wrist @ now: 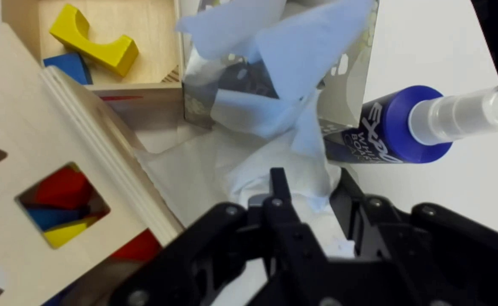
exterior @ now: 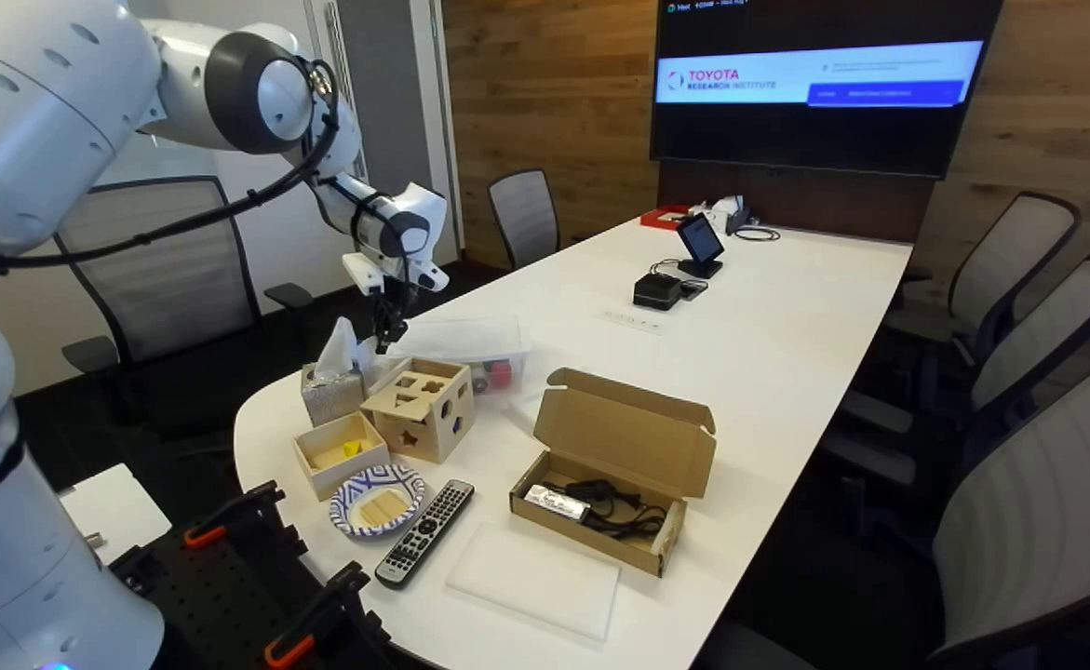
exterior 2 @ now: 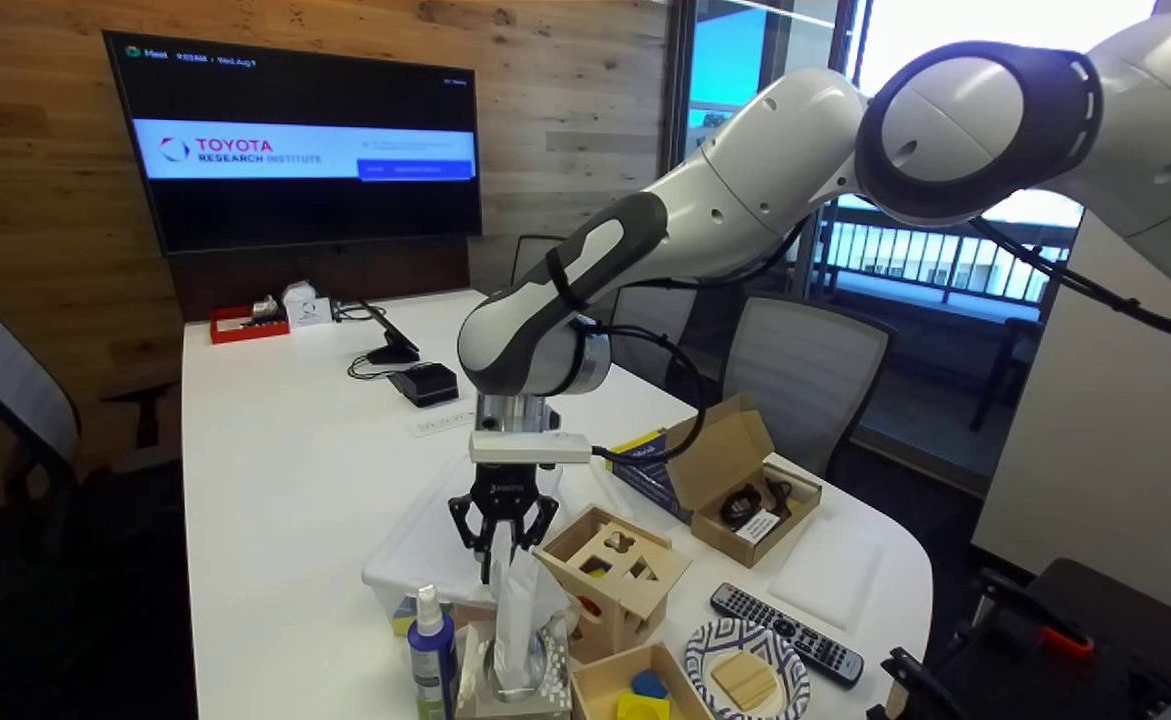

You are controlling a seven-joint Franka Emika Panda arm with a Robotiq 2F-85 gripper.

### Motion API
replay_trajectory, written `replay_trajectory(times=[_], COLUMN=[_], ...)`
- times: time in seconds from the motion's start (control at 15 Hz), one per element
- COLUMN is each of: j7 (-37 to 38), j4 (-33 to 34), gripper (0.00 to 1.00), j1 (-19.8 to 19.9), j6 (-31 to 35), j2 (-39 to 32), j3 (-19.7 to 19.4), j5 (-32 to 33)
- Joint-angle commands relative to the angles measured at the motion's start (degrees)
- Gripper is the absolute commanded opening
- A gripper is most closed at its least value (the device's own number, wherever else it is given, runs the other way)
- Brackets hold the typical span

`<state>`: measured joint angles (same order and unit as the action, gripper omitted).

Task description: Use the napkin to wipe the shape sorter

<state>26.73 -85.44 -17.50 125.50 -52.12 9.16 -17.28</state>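
Note:
The napkin (wrist: pixel 283 163) is a thin, crumpled white tissue beside the shape sorter. My gripper (wrist: pixel 312 174) points down over it, with tissue between its two fingers and a visible gap between them. In both exterior views the gripper (exterior: pixel 384 340) (exterior 2: pixel 501 568) is a little higher than the tissue box (exterior: pixel 329 400). Tissue sticks up from the tissue box, and I cannot tell where it ends and the napkin begins. The shape sorter (exterior: pixel 425 433) is a light-wood cube with shaped holes, just beside the gripper; it also shows in the wrist view (wrist: pixel 27 127), with coloured blocks inside.
A blue spray bottle (exterior 2: pixel 432 655) stands close to the tissue box. A low wooden tray (exterior: pixel 349 473) with blocks touches or nearly touches the sorter. A patterned plate (exterior: pixel 344 512), remote (exterior: pixel 425 535), open cardboard box (exterior: pixel 591 540) and clear plastic bin (exterior: pixel 470 337) are nearby.

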Motion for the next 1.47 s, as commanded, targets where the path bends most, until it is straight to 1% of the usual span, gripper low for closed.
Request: replay_trajectory(times=[0.0,0.27,0.33,0.4,0.53,0.73,0.87,1.0,1.2,1.4], j7=[2.15,1.26,1.78,1.66,3.87,12.2,17.92,21.97,24.26,25.39], j4=[1.94,2.7,2.7,2.63,1.67,0.4,-0.47,-2.24,-6.91,-11.44], gripper=[0.65,0.95,1.0,1.0,1.0,1.0,1.0,1.0,1.0,1.0], j1=[-1.64,-1.62,-1.84,-1.91,-2.71,-5.22,-6.45,-6.94,-6.6,-6.15], j6=[-1.77,-1.62,-1.21,-0.77,0.96,1.27,0.46,0.35,2.86,4.68], j2=[0.74,1.6,1.94,2.3,3.7,5.9,7.47,9.51,13.37,16.93], j3=[-1.88,-2.25,-2.65,-2.89,-4.49,-8.94,-10.88,-11.45,-10.65,-9.97], j5=[2.29,4.0,4.44,4.85,6.16,9.94,12.53,14.42,16.24,16.53])
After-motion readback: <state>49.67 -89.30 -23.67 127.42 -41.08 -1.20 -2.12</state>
